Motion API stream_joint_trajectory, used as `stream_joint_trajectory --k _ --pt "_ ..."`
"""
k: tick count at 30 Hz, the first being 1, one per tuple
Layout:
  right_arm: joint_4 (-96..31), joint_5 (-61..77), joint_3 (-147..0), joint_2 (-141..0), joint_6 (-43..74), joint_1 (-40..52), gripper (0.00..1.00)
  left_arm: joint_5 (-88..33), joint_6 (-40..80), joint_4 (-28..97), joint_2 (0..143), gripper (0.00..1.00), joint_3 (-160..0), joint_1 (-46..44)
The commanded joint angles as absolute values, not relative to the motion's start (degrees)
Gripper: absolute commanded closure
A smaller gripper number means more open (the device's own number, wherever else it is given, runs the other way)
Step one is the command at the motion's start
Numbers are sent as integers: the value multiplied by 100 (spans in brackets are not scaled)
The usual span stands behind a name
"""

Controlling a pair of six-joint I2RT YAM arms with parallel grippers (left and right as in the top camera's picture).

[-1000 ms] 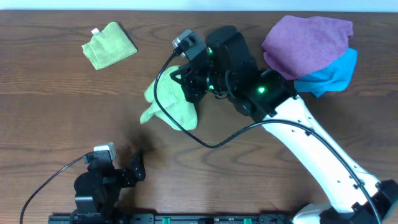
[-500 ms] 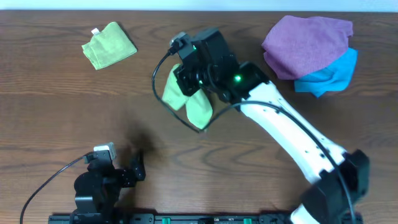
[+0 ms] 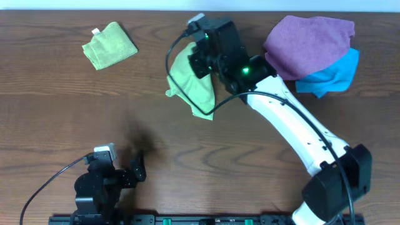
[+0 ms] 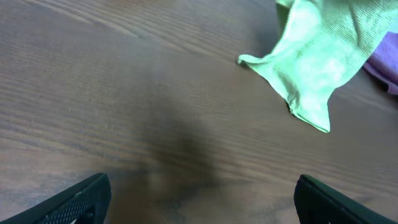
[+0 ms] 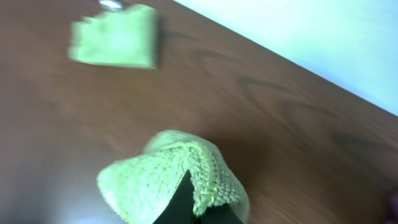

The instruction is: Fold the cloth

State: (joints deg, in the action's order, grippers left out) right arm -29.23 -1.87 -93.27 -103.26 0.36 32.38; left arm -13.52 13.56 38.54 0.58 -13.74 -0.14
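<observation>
Overhead, the picture is bright and even, light falling from above, crisp right across the table. A soft shadow smudges the wood just beyond the left arm, and a green indicator light glows on the right arm. Left wrist view: gentle sheen at top left, a dim blotch of shadow mid-frame, the cloth fairly sharp. Right wrist view is smeared with blur: the small folded cloth is fuzzy, the cloth is soft up close, and the pale band at top right is washed out.
</observation>
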Motion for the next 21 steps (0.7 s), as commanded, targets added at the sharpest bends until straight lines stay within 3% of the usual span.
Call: stream_joint_trajectory --k 1,3,4,5,7,10,16,21 --pt "-3118 -1424 -9397 -10396 -56 2917 99 -1286 1396 3828 21 5 -1361 -36" --pt "-3269 -1601 -9397 -10396 -51 2716 96 -1288 1396 3830 21 5 -1358 -36" --pt "-3323 -1675 -9397 -10396 -47 2596 77 -1288 1396 3830 21 5 -1358 -38" --pt "-3365 -1765 -9397 -10396 -27 2471 48 -1288 1396 3830 21 5 -1358 -36" --pt "-3411 -1865 -9397 -10394 38 2285 23 -1288 1396 3830 21 5 -1361 -36" --pt "-3461 -1498 -9400 -10363 36 2196 17 -1288 1396 3830 21 5 -1358 -36" --pt "-3649 392 -9404 -10328 360 2488 22 -1288 1396 3830 21 5 -1358 -36" --pt "-3586 886 -9404 -10873 644 2856 24 -1288 1396 3830 21 5 -1358 -36"
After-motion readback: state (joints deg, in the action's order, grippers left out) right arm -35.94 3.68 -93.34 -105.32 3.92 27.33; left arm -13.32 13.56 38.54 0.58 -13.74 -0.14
